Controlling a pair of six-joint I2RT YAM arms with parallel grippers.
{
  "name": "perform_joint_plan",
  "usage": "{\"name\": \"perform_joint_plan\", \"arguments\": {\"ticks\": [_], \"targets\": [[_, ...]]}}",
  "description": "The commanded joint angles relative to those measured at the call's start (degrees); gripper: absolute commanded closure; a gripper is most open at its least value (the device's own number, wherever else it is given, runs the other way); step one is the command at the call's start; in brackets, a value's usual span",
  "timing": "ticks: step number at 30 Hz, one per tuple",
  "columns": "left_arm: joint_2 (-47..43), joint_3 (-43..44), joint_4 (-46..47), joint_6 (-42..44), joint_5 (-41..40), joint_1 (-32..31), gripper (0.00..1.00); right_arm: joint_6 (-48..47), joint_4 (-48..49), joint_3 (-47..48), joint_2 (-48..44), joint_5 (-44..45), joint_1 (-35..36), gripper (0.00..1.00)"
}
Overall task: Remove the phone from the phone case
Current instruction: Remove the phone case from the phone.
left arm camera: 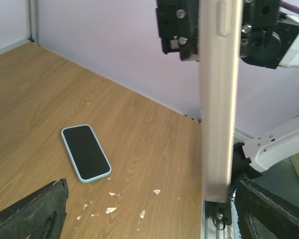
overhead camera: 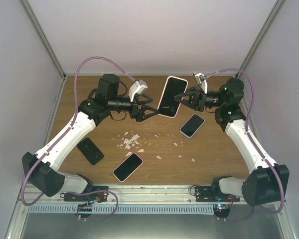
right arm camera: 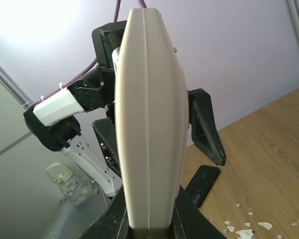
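Two sets of jaws are brought to one phone case (left arm camera: 218, 99), which is held in the air above the counter (overhead camera: 224, 159). The phone (overhead camera: 172, 96) is seated inside it, with the dark screen turned toward the overhead camera. The right jaws are clamped on the case at its 3 o'clock edge, as seen from above. From the right wrist, only the pale side edge of the case is seen rising between them. The left jaws are spread wide apart, and the case's 9 o'clock edge is set between them. In the left wrist view that edge is found just beside one finger (left arm camera: 274, 214); whether contact is made cannot be told.

Farther out, three more phones are laid flat on the counter. A blue-cased phone (overhead camera: 192, 125) is seen near the held case, at 5 o'clock from it. White scraps (overhead camera: 131, 141) are scattered at 7 o'clock, and a pink-cased phone (overhead camera: 127, 167) is placed beyond them on the same bearing. A black phone (overhead camera: 90, 150) is found at 8 o'clock, just beside the left arm (overhead camera: 65, 137).
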Motion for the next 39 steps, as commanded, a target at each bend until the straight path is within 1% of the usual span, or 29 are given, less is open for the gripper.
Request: {"name": "perform_joint_plan", "arguments": {"ticks": [1, 14, 18, 31, 39], "targets": [[0.5, 1.2, 1.1, 0.9, -3.4, -0.5, 0.10, 1.1, 3.9, 0.6, -1.6, 0.7, 0.4, 1.00], [1.3, -0.2, 1.1, 0.9, -7.0, -0.3, 0.14, 6.6, 9.8, 0.0, -1.7, -0.4, 0.4, 1.00], [1.5, -0.4, 1.5, 0.6, -6.8, -0.1, 0.15, 9.1, 11.7, 0.0, -1.6, -0.5, 0.4, 1.00], [1.1, -2.1, 2.2, -0.3, -7.6, 1.7, 0.17, 21.1, 26.0, -2.4, -2.0, -1.8, 0.4, 1.00], [1.2, -2.4, 2.6, -1.0, -7.7, 2.6, 0.18, 25.2, 31.1, -3.0, -2.3, -2.1, 0.4, 1.00]]}}
